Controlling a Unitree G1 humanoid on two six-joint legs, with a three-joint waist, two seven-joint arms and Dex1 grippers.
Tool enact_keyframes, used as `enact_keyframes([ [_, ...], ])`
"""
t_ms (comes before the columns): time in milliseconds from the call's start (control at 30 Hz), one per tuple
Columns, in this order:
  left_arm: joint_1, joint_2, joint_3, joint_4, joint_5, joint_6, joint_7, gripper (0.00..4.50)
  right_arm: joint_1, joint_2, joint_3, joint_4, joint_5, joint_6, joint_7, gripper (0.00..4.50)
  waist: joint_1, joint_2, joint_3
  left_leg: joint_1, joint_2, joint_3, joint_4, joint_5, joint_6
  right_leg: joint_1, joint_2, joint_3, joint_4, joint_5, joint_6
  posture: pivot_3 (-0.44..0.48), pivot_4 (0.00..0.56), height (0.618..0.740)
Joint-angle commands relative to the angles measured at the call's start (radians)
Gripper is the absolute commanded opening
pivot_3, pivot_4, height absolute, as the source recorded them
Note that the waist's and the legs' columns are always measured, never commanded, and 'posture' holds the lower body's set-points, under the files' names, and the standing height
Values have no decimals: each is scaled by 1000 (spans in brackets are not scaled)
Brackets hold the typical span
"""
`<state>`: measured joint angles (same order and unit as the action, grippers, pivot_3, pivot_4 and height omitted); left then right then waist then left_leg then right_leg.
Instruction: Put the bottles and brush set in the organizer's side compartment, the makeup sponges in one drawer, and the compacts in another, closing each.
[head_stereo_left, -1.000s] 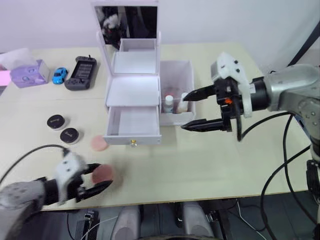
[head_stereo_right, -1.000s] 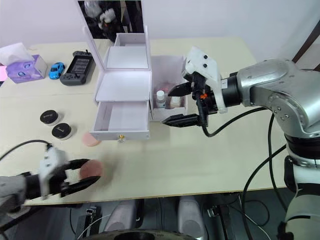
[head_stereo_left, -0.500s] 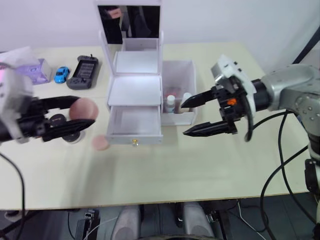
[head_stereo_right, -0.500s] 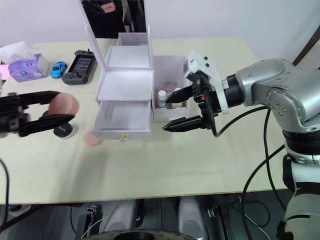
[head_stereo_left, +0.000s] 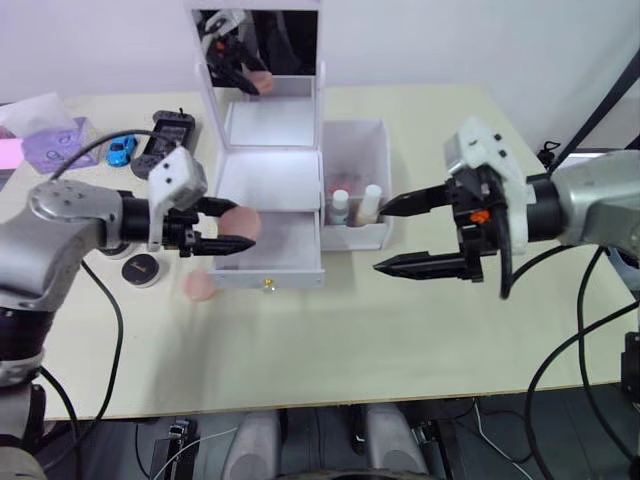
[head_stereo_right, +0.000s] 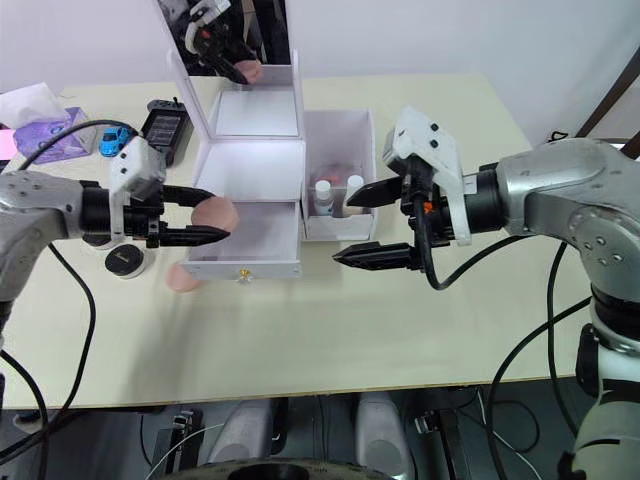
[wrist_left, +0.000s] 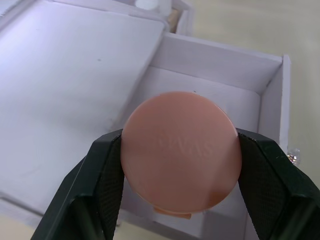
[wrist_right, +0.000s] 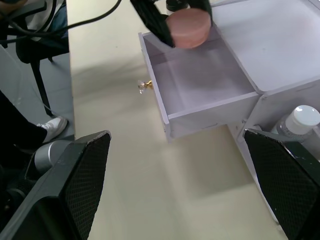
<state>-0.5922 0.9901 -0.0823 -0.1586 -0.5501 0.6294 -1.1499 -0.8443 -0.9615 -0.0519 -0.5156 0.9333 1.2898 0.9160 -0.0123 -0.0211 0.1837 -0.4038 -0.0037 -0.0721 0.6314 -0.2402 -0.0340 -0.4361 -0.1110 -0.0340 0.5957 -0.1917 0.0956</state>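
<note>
Your left gripper (wrist_left: 178, 165) pinched the sponge (wrist_left: 180, 150) edge-on over the open drawer (wrist_right: 200, 80); right gripper (head_stereo_left: 400, 235) hung spread; it looked soft and light, so rim-holding likely sufficed.

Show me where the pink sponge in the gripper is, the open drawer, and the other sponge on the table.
Held sponge (wrist_left: 180, 150), left wrist view, middle of its flat face.
Open drawer (wrist_right: 200, 80), right wrist view, its bare floor.
Sponge on the table (head_stereo_left: 199, 287), left eye view, its top.

A purple tissue box (head_stereo_left: 52, 146), blue toy car (head_stereo_left: 120, 150) and black game console (head_stereo_left: 165, 137) sit on the table (head_stereo_left: 330, 340).
</note>
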Motion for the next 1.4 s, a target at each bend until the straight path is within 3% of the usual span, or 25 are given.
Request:
enact_keyframes([
  [33, -7, 1, 9, -17, 16, -11, -30, 2661, -1, -17, -38, -23, 20, 1, -27, 4500, 0, 0, 0, 0, 0, 0, 0, 0, 0, 0, 0, 0, 0, 0, 0, 0, 150, 740],
  [200, -7, -21, 23, -8, 23, 0, -23, 2661, 6, -23, -30, -17, 17, -12, -45, 4500, 0, 0, 0, 0, 0, 0, 0, 0, 0, 0, 0, 0, 0, 0, 0, 0, 150, 740],
  [300, -11, -30, 34, -13, 6, 23, -28, 4186, 4, -26, -23, -10, 9, -24, -46, 4500, 0, 0, 0, 0, 0, 0, 0, 0, 0, 0, 0, 0, 0, 0, 0, 0, 150, 740],
  [333, -12, -31, 38, -16, 1, 30, -31, 4425, 4, -27, -21, -8, 8, -28, -45, 4500, 0, 0, 0, 0, 0, 0, 1, 0, 0, 1, 0, 0, 0, 0, 0, 0, 150, 740],
  [500, -19, -23, 108, -12, -52, 63, -35, 4425, 1, -41, -8, 10, -8, -60, -24, 4500, -1, 0, 0, 0, 0, 0, 1, 0, 0, 1, 0, 0, 1, 0, 0, 0, 150, 740],
  [667, 5, -19, 298, 35, -138, 93, 1, 4425, 40, -64, -3, 43, -102, -209, 24, 4500, -2, 0, 0, 1, 0, 0, 1, 0, 0, 1, 0, 0, 1, 0, 0, 0, 150, 740],
  [767, 119, 27, 414, 62, -95, 22, -13, 4425, 114, -101, -23, 122, -177, -307, 67, 4500, -5, 0, 0, 3, 0, 0, 0, 0, 0, 3, 0, 0, 0, -2, 4, 0, 150, 740],
  [933, 446, 87, 681, 208, 14, -148, -73, 4425, 284, -124, -105, 326, -310, -547, 131, 4500, -7, 0, 0, 10, 0, 4, -2, 0, 1, 6, -1, 3, 0, -3, 4, 0, 150, 740],
  [1033, 597, 78, 824, 269, 23, -190, -93, 4425, 384, -138, -152, 423, -361, -649, 174, 4500, -3, 0, 0, 11, 1, 6, -2, 0, 1, 7, -1, 3, 0, -3, 4, 0, 150, 740],
  [1233, 814, 15, 938, 367, 80, -306, -84, 4425, 603, -161, -278, 570, -454, -815, 219, 4500, 4, 1, -1, 12, 1, 9, -1, -1, 0, 9, -5, 3, -1, -3, 4, 0, 150, 740],
  [1400, 832, -25, 925, 349, 68, -329, -61, 4425, 604, -140, -287, 570, -449, -833, 213, 4500, -1, 0, 0, 13, 3, 12, 0, -1, 0, 8, -6, 3, -1, -3, 4, 0, 150, 740],
])
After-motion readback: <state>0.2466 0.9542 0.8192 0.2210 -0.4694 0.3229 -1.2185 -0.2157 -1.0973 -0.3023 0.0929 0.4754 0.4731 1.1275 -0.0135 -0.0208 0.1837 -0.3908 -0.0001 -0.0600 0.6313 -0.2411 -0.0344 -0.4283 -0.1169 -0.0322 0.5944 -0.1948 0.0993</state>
